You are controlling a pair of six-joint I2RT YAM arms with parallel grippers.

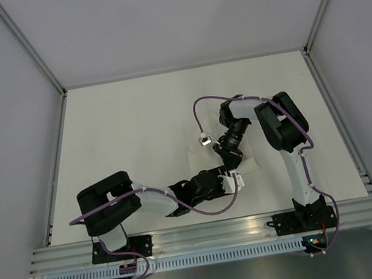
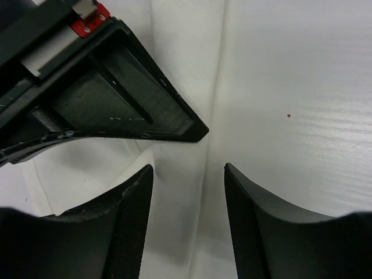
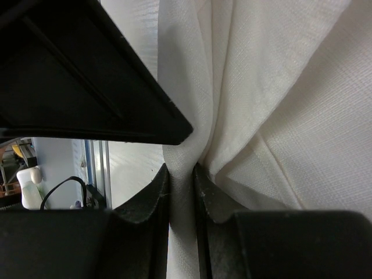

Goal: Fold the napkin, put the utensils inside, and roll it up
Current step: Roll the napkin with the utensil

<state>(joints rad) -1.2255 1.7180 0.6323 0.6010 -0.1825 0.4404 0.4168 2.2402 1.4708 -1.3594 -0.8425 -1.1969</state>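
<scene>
Currently my right pincer (image 3: 181, 177) is clamped narrow on a gathered pleat of the napkin (image 3: 279, 87); the cloth runs straight down between its pads and fans out in creases above. My left pincer (image 2: 189, 174) stands with its jaws apart and grips nothing. A folded strip of the white cloth lies on the worktop (image 2: 302, 87) in the gap between them, and the right pincer's dark body sits just beside, at the upper left of that view. From overhead, both arms meet near the middle of the worktop with the napkin bunched beneath them. No utensil is visible in any view. Assessment: the fold is in hand and not finished, as the cloth is rumpled rather than a flat triangle. To do this step well, I should hold the right grip firm, set the left squarely over the cloth edge before closing, and draw the layers out evenly so the corners meet without dragging the whole napkin. Risk: thin fabric slipping, or a double layer caught.
</scene>
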